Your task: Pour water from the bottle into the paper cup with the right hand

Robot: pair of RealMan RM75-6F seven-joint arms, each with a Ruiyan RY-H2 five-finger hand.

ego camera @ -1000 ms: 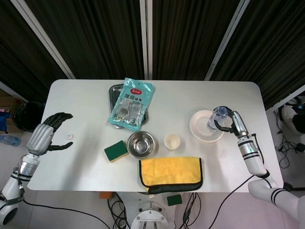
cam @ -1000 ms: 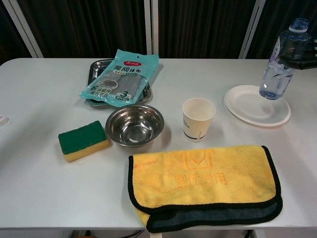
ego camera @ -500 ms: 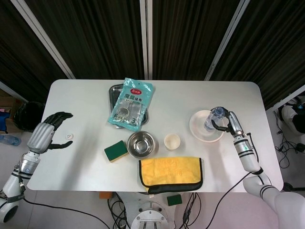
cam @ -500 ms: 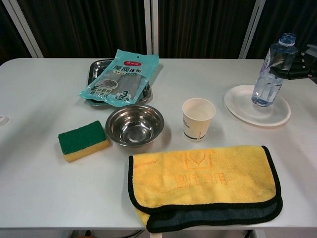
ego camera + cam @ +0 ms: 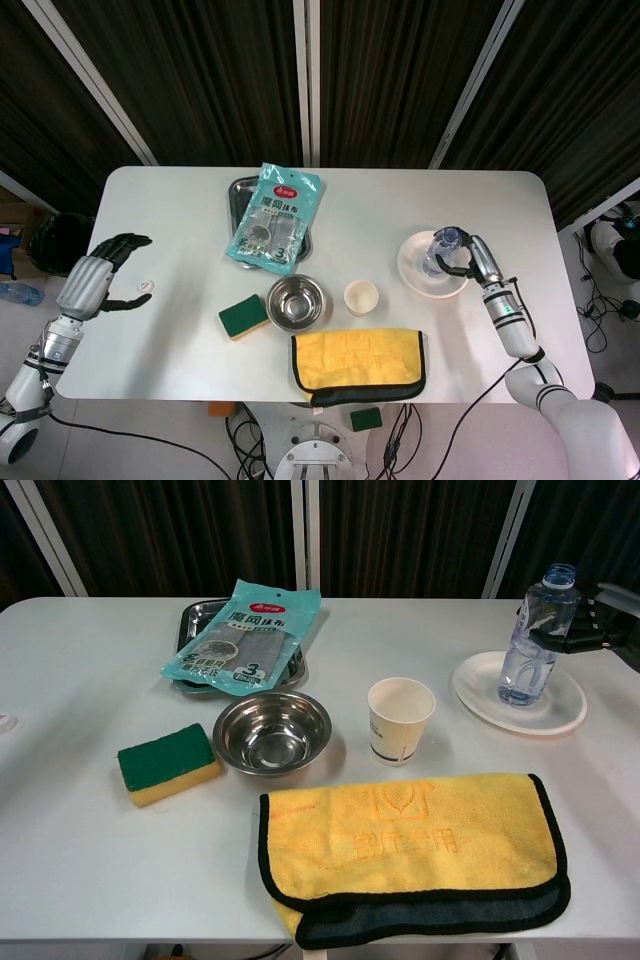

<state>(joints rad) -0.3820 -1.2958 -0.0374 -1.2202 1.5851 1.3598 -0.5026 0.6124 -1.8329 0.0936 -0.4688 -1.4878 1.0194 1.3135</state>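
A clear water bottle (image 5: 439, 251) (image 5: 530, 635) stands upright over the white plate (image 5: 418, 279) (image 5: 545, 712) at the right. My right hand (image 5: 470, 260) (image 5: 588, 630) grips it from the right side, fingers (image 5: 552, 637) around its upper body. Whether its base touches the plate I cannot tell. The paper cup (image 5: 361, 297) (image 5: 400, 718) stands upright to the left of the plate, apart from the bottle. My left hand (image 5: 100, 278) hovers at the table's left edge, fingers apart and holding nothing.
A steel bowl (image 5: 295, 302) (image 5: 273, 730) and a green-yellow sponge (image 5: 243, 317) (image 5: 167, 763) sit left of the cup. A folded yellow cloth (image 5: 357, 362) (image 5: 410, 850) lies in front. A teal packet (image 5: 275, 215) (image 5: 245, 630) rests on a metal tray. A small white cap (image 5: 146, 286) lies by the left hand.
My right hand has carried the bottle leftward over the plate, closer to the cup, keeping it upright. The left hand has stayed put.
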